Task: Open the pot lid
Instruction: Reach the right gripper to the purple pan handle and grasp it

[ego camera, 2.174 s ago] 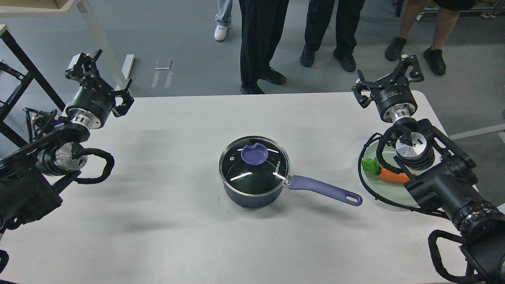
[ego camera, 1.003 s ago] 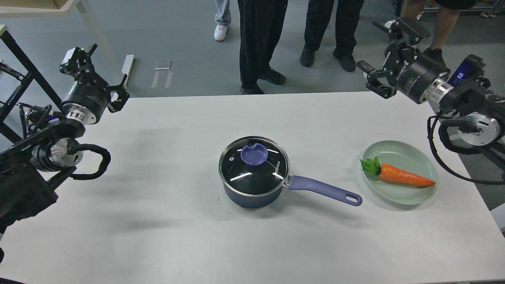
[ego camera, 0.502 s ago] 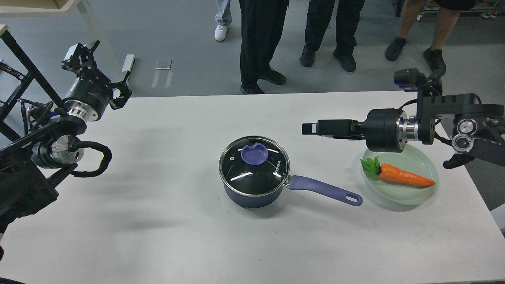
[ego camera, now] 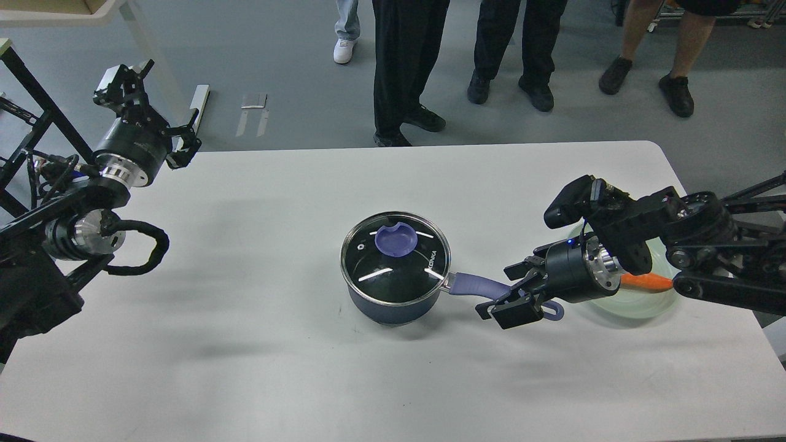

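Fingers of the right gripper are spread on either side of the pot handle, apparently not yet closed on it, though contact cannot be judged from this angle. The lid is seated on the pot at mid-table, its knob untouched. The bracing step is judged in hand; next the handle should be clamped and the knob reached by the left gripper, parked far off, fingers spread.

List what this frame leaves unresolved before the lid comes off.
- Head view: right gripper covers the pot handle's far end; contact unclear.
- Carrot and plate mostly hidden by the right arm.
- Left gripper: fingers spread, still parked far off.
- Pot contents: lid glare.
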Controlling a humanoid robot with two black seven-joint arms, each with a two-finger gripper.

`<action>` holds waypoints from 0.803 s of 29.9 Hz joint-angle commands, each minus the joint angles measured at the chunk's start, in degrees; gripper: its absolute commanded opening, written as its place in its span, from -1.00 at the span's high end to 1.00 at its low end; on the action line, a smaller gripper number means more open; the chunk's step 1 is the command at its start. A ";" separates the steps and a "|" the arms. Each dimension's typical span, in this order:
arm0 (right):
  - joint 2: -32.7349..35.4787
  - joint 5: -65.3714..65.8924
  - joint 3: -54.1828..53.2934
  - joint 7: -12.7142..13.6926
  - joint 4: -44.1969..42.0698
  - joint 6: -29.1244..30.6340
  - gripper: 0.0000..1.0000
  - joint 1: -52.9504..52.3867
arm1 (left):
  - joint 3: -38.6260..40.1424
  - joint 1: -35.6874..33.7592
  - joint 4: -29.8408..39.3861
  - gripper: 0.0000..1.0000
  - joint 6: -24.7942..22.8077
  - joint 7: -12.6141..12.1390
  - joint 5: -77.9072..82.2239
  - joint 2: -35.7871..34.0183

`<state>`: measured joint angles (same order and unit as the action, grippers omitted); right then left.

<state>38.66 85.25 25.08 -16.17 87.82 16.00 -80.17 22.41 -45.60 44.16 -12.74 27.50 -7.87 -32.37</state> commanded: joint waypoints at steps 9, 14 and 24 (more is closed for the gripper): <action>-2.45 3.43 2.96 0.61 -0.55 -0.53 -0.35 -2.71 | 0.00 -0.02 0.14 -0.98 -0.09 0.01 -0.03 -0.67; -2.45 3.52 3.66 0.61 -0.55 -0.53 -0.35 -2.71 | 0.09 -0.02 0.14 -0.98 0.00 0.01 0.05 -0.59; -2.45 4.67 3.84 2.63 -0.55 -0.53 0.21 -2.80 | 0.00 -0.11 1.45 -0.98 0.09 -0.08 0.40 -0.76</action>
<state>36.21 89.84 28.92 -14.14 87.27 15.47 -82.97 22.47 -45.66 44.91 -12.73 27.50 -7.82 -32.91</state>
